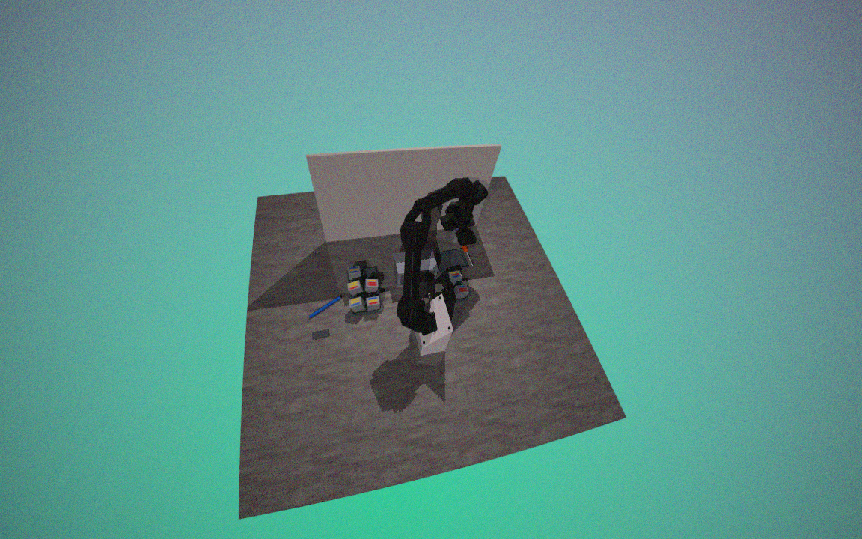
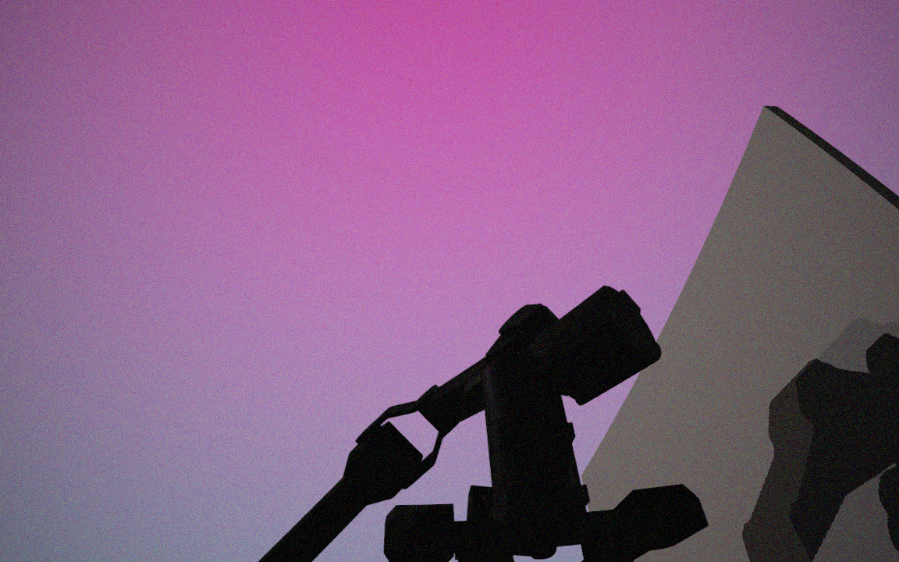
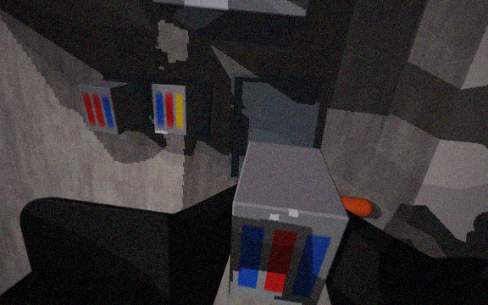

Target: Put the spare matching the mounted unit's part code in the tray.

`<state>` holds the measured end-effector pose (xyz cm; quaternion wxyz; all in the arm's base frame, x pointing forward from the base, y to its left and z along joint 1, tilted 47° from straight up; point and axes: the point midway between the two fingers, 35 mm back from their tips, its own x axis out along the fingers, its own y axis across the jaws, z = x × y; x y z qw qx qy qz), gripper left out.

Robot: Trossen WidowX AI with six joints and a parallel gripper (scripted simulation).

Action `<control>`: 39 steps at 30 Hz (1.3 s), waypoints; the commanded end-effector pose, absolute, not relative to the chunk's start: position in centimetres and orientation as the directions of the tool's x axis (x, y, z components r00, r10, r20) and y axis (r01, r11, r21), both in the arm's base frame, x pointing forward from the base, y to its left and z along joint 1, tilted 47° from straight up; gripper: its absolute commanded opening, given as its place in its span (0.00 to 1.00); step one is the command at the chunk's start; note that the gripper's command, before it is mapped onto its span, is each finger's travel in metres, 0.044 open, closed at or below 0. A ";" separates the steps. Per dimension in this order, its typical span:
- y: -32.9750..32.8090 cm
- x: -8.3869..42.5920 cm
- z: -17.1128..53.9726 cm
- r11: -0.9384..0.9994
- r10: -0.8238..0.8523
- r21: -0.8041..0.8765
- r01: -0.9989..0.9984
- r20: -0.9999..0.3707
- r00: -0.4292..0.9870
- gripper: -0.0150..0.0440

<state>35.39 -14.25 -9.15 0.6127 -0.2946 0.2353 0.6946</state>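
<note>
Item: grey spare (image 3: 288, 199), blue-red-blue stripes, lower centre of the wrist view, gripped in the hand (image 3: 269, 254). Beyond it, upper centre: dark tray (image 3: 280, 114). Adjacent: orange-handled tool (image 3: 356, 206) at right; two striped spares (image 3: 169, 108) on the desk (image 3: 36, 148), upper left.

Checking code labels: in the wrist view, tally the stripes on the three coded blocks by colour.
Blue: 4
Red: 4
Yellow: 1
Total: 9 stripes, three each on the near block, the left block and the middle block.
</note>
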 end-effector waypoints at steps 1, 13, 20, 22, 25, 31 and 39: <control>-13.8 35.4 -9.6 -0.135 0.716 -0.030 -0.990 -0.694 -0.077 0.25; -13.0 35.5 -10.4 -0.135 0.715 -0.030 -0.990 -0.695 -0.077 0.25; -12.5 35.5 -10.9 -0.135 0.715 -0.030 -0.990 -0.695 -0.076 0.25; -12.4 35.5 -11.1 -0.135 0.715 -0.030 -0.990 -0.695 -0.076 0.25; -12.2 35.5 -11.3 -0.135 0.715 -0.030 -0.990 -0.695 -0.076 0.25; -11.8 35.5 -11.7 -0.135 0.715 -0.030 -0.990 -0.695 -0.076 0.25; -11.2 35.5 -12.3 -0.135 0.715 -0.031 -0.990 -0.695 -0.076 0.25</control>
